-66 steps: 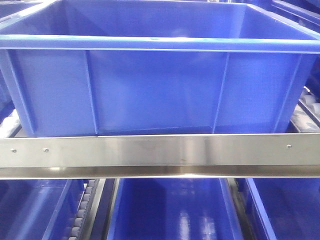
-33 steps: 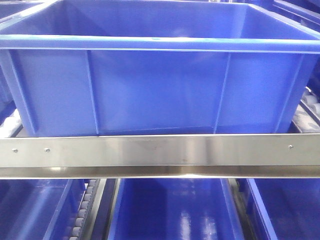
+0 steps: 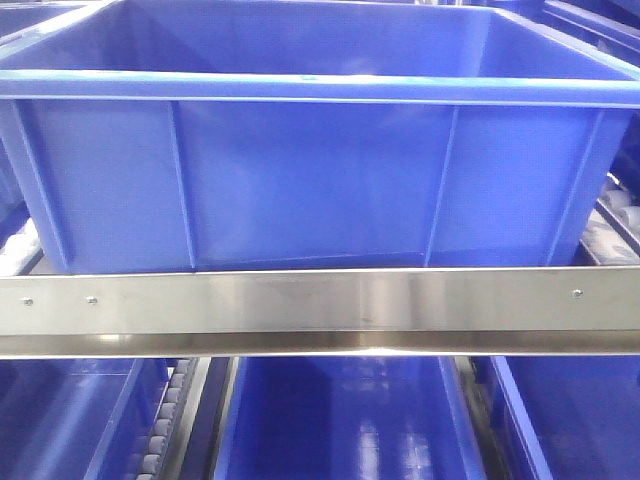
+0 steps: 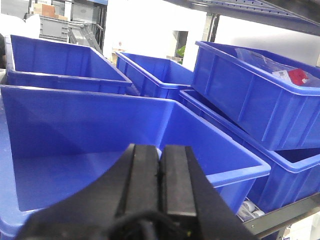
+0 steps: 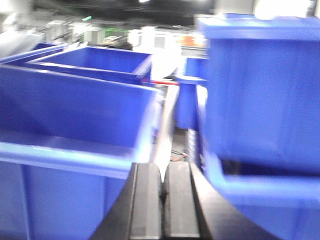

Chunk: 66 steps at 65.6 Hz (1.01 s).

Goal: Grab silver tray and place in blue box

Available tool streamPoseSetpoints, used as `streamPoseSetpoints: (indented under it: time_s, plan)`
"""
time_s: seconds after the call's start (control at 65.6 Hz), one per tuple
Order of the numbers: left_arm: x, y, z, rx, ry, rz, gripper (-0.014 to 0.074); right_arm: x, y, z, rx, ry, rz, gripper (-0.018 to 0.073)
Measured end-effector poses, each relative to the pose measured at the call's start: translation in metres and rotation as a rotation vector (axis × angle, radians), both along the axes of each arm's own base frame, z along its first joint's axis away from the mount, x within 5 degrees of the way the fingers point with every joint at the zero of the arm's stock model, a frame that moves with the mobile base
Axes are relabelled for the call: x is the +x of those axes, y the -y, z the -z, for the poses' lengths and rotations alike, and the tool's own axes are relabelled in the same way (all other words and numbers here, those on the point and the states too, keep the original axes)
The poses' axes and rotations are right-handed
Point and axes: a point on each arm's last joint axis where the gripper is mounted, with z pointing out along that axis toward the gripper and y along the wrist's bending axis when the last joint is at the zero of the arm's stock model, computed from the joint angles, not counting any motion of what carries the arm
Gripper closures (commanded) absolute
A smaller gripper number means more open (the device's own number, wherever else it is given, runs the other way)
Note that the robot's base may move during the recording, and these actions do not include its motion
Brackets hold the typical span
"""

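Note:
The silver tray is not in any view. The blue box (image 3: pixel 320 180) fills the front view: a large bright blue crate with ribbed walls and a thick rim, standing on a shelf, with nothing showing inside it. In the left wrist view my left gripper (image 4: pixel 160 152) is shut with nothing between its pads, and it hangs over the near edge of an open, empty blue crate (image 4: pixel 90 120). In the blurred right wrist view my right gripper (image 5: pixel 163 172) is shut and empty, above the gap between two blue crates (image 5: pixel 75 100).
A stainless steel rail (image 3: pixel 320 305) runs across the shelf front below the box. More blue crates (image 3: pixel 340 420) and rollers (image 3: pixel 165 420) sit on the level below. Other crates (image 4: pixel 60 62) stand behind, and one crate tilted at the right (image 4: pixel 250 90) holds bagged items. A tall crate (image 5: pixel 260 85) stands close on the right.
The front view only jitters slightly sideways. The blue box stays where it was, and no arm enters that view.

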Motion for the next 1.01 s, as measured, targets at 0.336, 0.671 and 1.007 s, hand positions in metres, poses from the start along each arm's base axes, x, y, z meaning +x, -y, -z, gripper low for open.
streamPoseSetpoints:
  time_s: [0.336, 0.671, 1.007]
  plan:
    - [0.0, 0.0, 0.0, -0.001, 0.002, 0.001, 0.07, 0.001, 0.003, 0.016, 0.035, -0.03, 0.046, 0.0507]
    - [0.0, 0.0, 0.0, -0.001, 0.002, 0.001, 0.07, 0.001, 0.003, 0.015, 0.037, -0.017, 0.046, 0.0507]
    - [-0.001, -0.003, 0.0, 0.001, -0.003, -0.02, 0.07, 0.001, 0.003, 0.015, 0.037, -0.017, 0.046, 0.0507]
